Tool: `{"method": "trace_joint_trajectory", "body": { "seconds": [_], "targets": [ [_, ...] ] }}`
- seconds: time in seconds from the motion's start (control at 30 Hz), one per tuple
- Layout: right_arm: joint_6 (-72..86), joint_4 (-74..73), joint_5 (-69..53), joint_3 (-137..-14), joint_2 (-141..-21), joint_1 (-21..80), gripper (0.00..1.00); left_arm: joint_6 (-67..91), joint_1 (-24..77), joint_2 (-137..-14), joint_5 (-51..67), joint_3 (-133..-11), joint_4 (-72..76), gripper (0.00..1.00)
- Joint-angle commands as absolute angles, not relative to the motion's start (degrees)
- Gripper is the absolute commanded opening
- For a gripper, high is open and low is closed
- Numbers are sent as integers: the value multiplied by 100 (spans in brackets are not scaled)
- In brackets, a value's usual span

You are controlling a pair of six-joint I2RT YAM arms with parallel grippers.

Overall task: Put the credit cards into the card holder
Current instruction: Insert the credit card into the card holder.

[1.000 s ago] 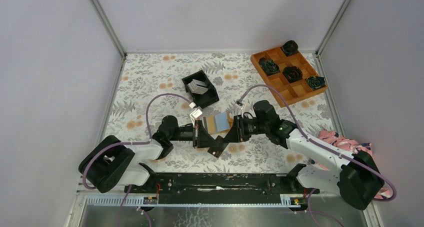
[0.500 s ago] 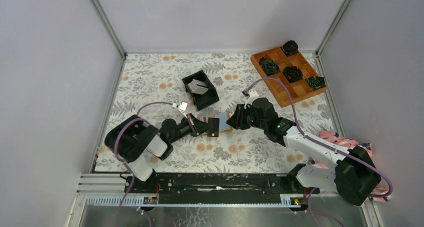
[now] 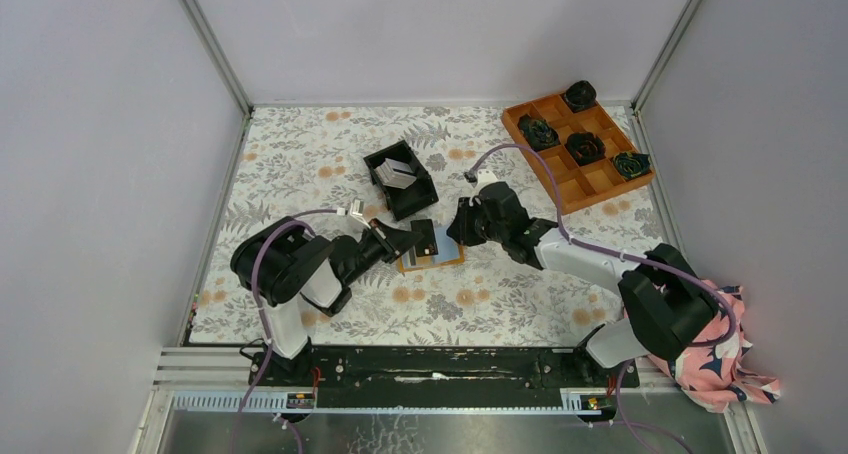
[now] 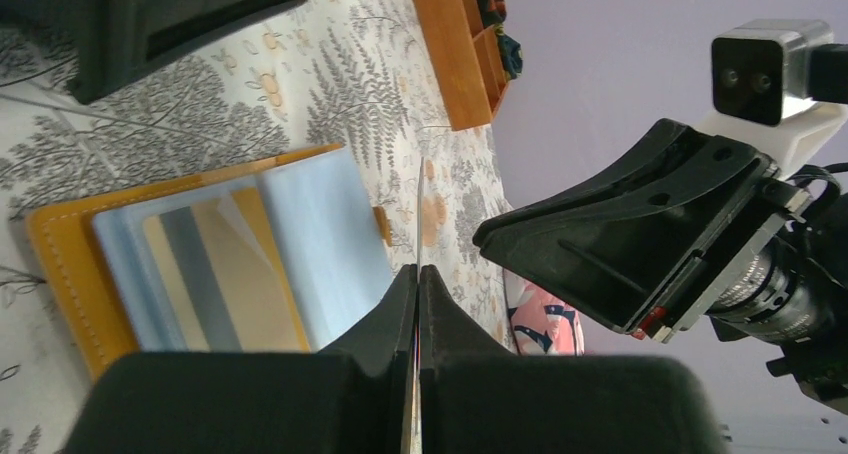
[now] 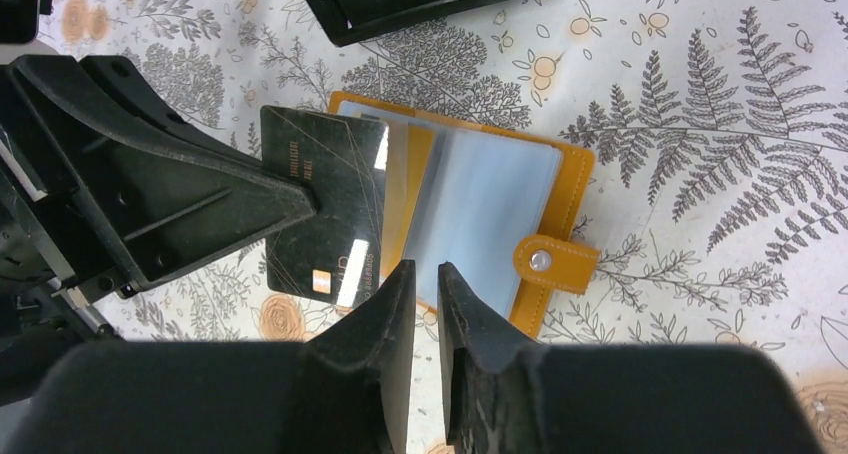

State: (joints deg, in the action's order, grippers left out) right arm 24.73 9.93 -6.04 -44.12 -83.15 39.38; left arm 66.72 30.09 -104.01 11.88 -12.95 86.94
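The card holder (image 3: 440, 257) lies open on the table, orange-tan outside and light blue inside (image 5: 495, 199); a tan and grey card (image 4: 215, 274) sits in its left pocket. My left gripper (image 3: 408, 238) is shut on a black credit card (image 5: 325, 209), held over the holder's left edge and seen edge-on in the left wrist view (image 4: 418, 224). My right gripper (image 3: 460, 226) hovers at the holder's right side. In the right wrist view, the right gripper (image 5: 427, 266) has its jaws almost closed with nothing between them. More pale cards (image 3: 397, 172) stand in the black bin (image 3: 425, 196).
The black bin stands just behind the card holder. An orange compartment tray (image 3: 560, 184) with dark rosettes is at the back right. A pink patterned cloth (image 3: 735, 374) lies by the right arm's base. Grey walls enclose the floral table.
Both grippers moved away from the near edge. My left gripper carried the black card over the holder's left side. My right gripper came down at the holder's right side.
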Motion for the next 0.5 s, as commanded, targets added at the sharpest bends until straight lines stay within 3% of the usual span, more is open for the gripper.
{"method": "trace_joint_trajectory", "body": {
  "seconds": [0.0, 0.47],
  "targets": [
    [2308, 1366, -472, -4790, -8584, 3919, 20, 6682, 2981, -10666, 918, -1349, 9141, 0],
    [2350, 1355, -498, -5009, -9437, 3920, 19, 6390, 2971, -10897, 880, -1251, 8877, 0]
  ]
}}
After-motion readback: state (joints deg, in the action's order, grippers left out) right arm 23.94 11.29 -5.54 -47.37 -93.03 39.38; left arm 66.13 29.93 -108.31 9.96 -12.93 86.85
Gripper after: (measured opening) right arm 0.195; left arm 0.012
